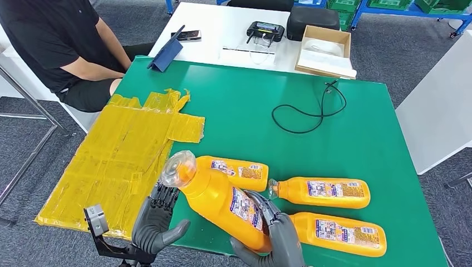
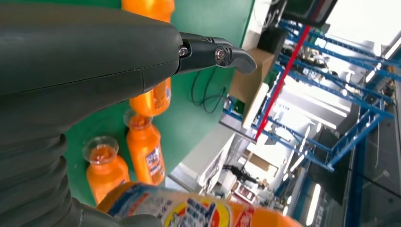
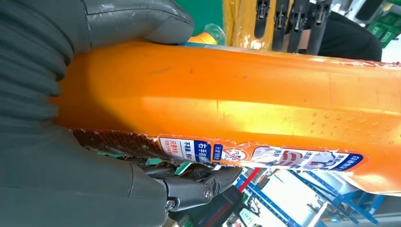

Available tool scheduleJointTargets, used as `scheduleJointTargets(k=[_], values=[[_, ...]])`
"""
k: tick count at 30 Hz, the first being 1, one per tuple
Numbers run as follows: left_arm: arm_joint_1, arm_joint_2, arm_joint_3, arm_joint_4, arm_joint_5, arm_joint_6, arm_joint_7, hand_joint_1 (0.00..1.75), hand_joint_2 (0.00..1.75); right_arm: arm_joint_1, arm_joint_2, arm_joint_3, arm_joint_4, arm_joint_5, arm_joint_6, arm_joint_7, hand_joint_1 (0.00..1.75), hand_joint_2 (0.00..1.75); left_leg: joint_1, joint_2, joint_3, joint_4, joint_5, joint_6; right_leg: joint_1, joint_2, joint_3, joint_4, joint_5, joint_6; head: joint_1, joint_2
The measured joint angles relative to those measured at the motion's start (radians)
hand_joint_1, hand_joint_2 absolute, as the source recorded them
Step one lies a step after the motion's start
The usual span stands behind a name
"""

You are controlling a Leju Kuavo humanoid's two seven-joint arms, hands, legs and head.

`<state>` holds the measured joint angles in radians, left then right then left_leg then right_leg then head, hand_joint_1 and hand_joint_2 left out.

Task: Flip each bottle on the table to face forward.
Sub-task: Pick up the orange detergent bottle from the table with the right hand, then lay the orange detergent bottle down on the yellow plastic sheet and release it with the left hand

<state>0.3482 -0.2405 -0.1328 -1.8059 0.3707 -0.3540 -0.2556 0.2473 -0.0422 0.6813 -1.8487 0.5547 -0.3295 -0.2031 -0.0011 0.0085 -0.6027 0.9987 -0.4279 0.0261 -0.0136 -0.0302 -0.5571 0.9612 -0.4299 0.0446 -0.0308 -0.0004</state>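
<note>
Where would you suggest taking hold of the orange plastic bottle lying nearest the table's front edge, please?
Probably around the wide body of that orange plastic bottle, at the label, coming down from above. It lies flat on the green table, so its upper side is open. The neck points toward the right hand, which holds another orange bottle, so that end looks crowded.
</note>
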Motion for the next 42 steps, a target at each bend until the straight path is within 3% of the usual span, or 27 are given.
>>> scheduleJointTargets(k=[8, 16, 35, 39, 42], values=[[0.000, 0.023, -0.044, -0.008, 0.038, -0.008, 0.001, 0.00, 1.75, -0.005, -0.006, 0.000, -0.002, 0.003, 0.020, 0.000, 1.75, 1.75, 0.000, 0.000, 0.000, 0.000, 0.000, 0.000, 0.000, 0.000, 0.000, 0.000, 0.000, 0.000, 0.000, 0.000], [-0.009, 0.070, -0.127, -0.008, 0.115, -0.012, 0.002, 0.00, 1.75, -0.044, 0.021, 0.012, 0.051, 0.028, 0.080, -0.027, 1.75, 1.75, 0.000, 0.000, 0.000, 0.000, 0.000, 0.000, 0.000, 0.000, 0.000, 0.000, 0.000, 0.000, 0.000, 0.000], [-0.033, 0.150, -0.252, -0.008, 0.166, 0.027, -0.014, 0.03, 1.75, -0.070, 0.022, 0.073, 0.116, 0.060, 0.101, -0.011, 1.75, 1.75, 0.000, -0.001, 0.000, 0.000, 0.000, 0.000, 0.000, -0.001, 0.000, 0.000, 0.000, 0.000, 0.000, 0.000], [-0.037, 0.158, -0.261, -0.009, 0.182, 0.036, -0.011, 1.75, 1.75, -0.076, 0.020, 0.080, 0.120, 0.056, 0.108, -0.002, 1.75, 1.75, 0.000, -0.001, 0.000, 0.000, 0.000, 0.000, 0.000, -0.001, 0.000, 0.000, 0.000, 0.000, 0.000, 0.000], [-0.041, 0.163, -0.263, -0.013, 0.198, 0.042, -0.005, 1.75, 1.75, -0.082, 0.020, 0.085, 0.121, 0.054, 0.123, 0.005, 1.75, 1.75, 0.000, -0.001, 0.000, 0.000, 0.000, 0.000, 0.000, -0.001, 0.000, 0.000, 0.000, 0.000, 0.000, 0.000]])
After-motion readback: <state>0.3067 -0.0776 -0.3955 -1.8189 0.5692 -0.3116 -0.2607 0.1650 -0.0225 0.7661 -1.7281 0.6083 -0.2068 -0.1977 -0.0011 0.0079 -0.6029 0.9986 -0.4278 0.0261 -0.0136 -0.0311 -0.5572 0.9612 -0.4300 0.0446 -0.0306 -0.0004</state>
